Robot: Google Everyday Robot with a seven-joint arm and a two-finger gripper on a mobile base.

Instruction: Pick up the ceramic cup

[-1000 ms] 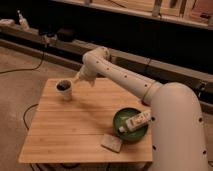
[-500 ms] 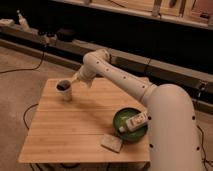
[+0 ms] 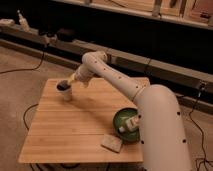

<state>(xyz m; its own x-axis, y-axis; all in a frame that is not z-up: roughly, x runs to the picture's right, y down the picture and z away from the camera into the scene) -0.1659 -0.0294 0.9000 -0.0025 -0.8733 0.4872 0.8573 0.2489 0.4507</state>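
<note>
White ceramic cup (image 3: 65,93) stands just below the gripper (image 3: 70,82), at its tip; whether it grips cannot be told. An off-centre squeeze could topple the cup onto the wooden table (image 3: 75,135).

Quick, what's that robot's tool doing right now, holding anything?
Tool: at the ceramic cup rim, far left of the wooden table; holding or not cannot be told.

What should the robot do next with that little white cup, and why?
Probably take a firm hold of the cup before lifting. The gripper is right at the cup's rim, and the cup stands upright on the wooden table, near a far corner, so it seems not yet lifted.
</note>
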